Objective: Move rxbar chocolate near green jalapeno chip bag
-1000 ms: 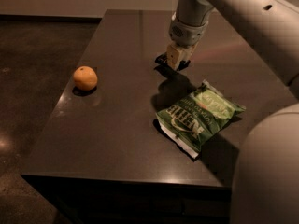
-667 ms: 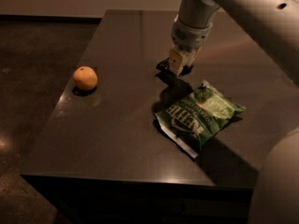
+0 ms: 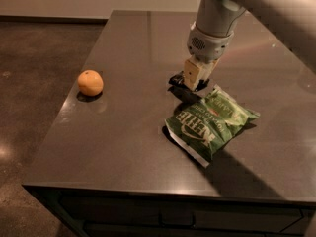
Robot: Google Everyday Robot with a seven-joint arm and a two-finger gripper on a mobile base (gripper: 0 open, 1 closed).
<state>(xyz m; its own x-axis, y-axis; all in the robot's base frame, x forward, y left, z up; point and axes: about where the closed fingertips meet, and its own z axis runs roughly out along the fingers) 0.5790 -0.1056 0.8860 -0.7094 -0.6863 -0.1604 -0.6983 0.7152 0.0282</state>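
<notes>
Tool (image 3: pixel 196 79) is hanging low over the middle of the smooth dark grey desk (image 3: pixel 123 147), letting go of the small flat black-wrapped rxbar chocolate (image 3: pixel 177 79). The bar is sticking out of the tool's side and casting a shadow on the desk below it. The puffy crinkled green jalapeno chip bag (image 3: pixel 210 123) with white lettering is lying near, just in front of the tool, not touching the bar. The round orange fruit (image 3: pixel 90 82) is sitting well apart, by the desk's edge opposite the bag.
</notes>
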